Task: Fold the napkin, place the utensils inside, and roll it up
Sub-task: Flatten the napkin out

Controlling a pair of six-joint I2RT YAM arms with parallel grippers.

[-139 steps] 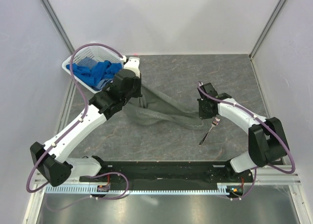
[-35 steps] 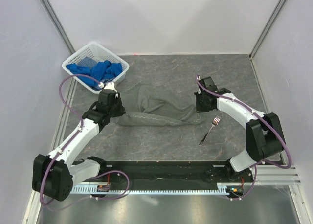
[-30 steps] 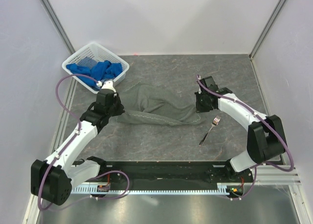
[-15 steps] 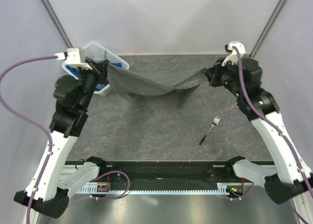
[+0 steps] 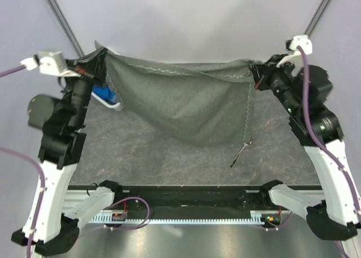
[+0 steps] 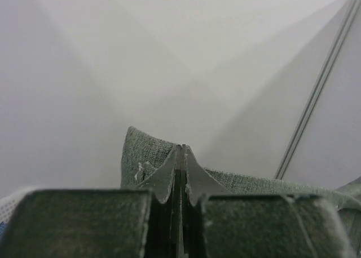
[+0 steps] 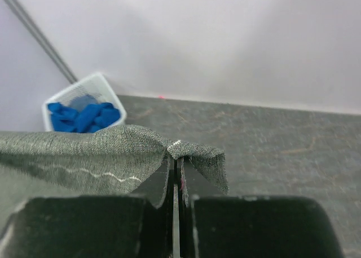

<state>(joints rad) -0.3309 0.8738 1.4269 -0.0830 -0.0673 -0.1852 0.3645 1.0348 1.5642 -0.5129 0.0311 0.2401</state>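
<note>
1. Top view: the napkin (image 5: 180,100) is held spread in the air above the worktop (image 5: 169,168). One upper corner is clenched in the left jaws, the other in the right jaws. For a neat fold, both corners should be lowered level and the cloth laid flat without slack. The fork (image 5: 240,152) lies on the worktop near the napkin's hanging right hem and could be covered or dragged. A basket (image 5: 111,104) is partly hidden behind the napkin's left edge.
2. Left wrist view: a napkin corner is pinched between shut jaws; walls and the basket's edge are seen beyond it.
3. Right wrist view: the other napkin corner is gripped in closed jaws. Blue cloths (image 7: 84,116) fill the basket beyond the napkin.
</note>
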